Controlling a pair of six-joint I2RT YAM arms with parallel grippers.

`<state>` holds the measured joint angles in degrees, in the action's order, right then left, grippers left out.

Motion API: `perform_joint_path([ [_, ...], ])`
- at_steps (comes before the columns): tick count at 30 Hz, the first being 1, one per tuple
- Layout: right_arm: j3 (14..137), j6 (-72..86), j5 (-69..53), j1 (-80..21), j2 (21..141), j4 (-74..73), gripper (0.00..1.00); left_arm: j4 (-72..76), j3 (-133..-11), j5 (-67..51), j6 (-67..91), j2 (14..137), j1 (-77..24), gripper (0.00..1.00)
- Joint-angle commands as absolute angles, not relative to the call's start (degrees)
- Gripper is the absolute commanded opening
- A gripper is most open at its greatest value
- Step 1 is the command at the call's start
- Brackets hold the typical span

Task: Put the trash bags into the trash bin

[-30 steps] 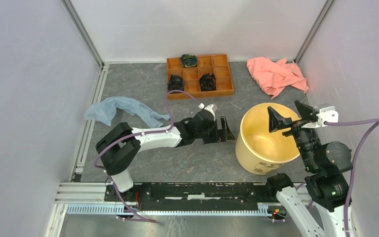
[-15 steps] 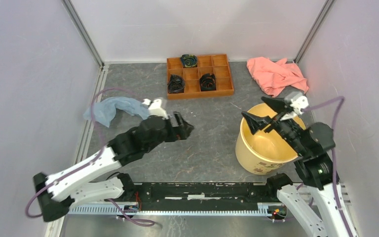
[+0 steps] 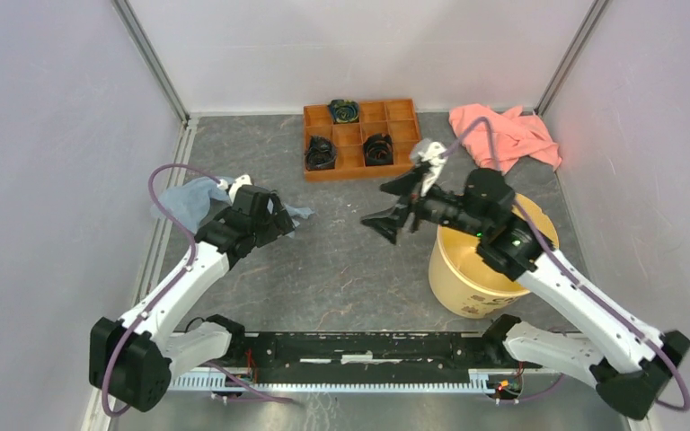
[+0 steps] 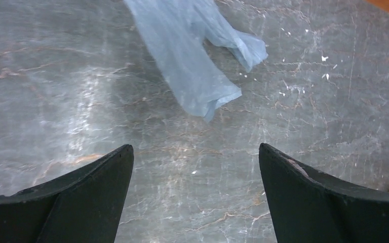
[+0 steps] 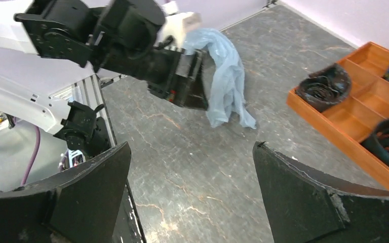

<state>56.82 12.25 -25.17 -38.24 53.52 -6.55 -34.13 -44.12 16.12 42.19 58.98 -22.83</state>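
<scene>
Trash bin (image 3: 456, 292) stands upright, nearest, under the right forearm, behind the right gripper (image 3: 393, 205). That gripper hangs over the table (image 3: 350, 269), jaws spread wide, nothing held, facing the left arm. Left gripper (image 4: 195, 152) is also fully spread and empty, tilted down at the tabletop. Trash bag (image 4: 192, 66) lies crumpled just ahead of the left fingertips, not touching. Beyond the right gripper: wooden tray (image 3: 359, 171), then pink cloth (image 3: 503, 135) to its right.

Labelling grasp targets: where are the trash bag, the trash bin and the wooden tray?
trash bag (image 4: 187, 61), left wrist view, its crinkled middle.
trash bin (image 3: 456, 285), top view, front outer wall.
wooden tray (image 3: 404, 135), top view, bare right compartment.
</scene>
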Motion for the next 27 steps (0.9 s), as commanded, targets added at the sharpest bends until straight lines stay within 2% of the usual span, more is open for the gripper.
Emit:
perform_joint_path([
  [1,62.8,8.6,-12.9,-47.6,60.1,-8.2,0.98,-24.9,-46.1,12.2,37.8,65.1,-22.1,0.95],
  [7,61.6,5.8,-4.2,-52.6,65.2,-7.9,0.98,-21.4,-48.0,15.8,37.1,75.6,-21.4,0.82],
  [9,60.9,4.8,-1.1,-52.8,66.0,-8.6,0.98,-20.4,-47.9,16.0,37.1,77.3,-21.3,0.81],
  [13,58.5,2.7,5.0,-52.8,66.7,-9.1,0.98,-19.3,-47.5,18.0,36.3,79.0,-21.2,0.67],
  [17,57.6,1.0,9.8,-53.1,68.2,-10.8,0.98,-19.3,-47.6,18.4,34.6,79.1,-21.3,0.44],
  [20,57.9,0.4,11.9,-54.0,69.5,-12.6,0.98,-20.4,-47.4,15.9,34.1,77.6,-21.2,0.15],
  [22,57.7,-2.1,11.8,-55.5,69.7,-12.9,0.98,-21.8,-47.3,11.1,33.5,75.4,-21.3,0.03],
  [25,57.5,-3.2,11.0,-57.7,70.4,-12.8,0.98,-24.2,-47.1,0.1,31.0,71.3,-21.5,0.02],
  [27,57.2,-2.7,9.3,-57.9,71.3,-11.8,0.98,-27.5,-46.8,-2.9,30.5,67.1,-22.8,0.02],
])
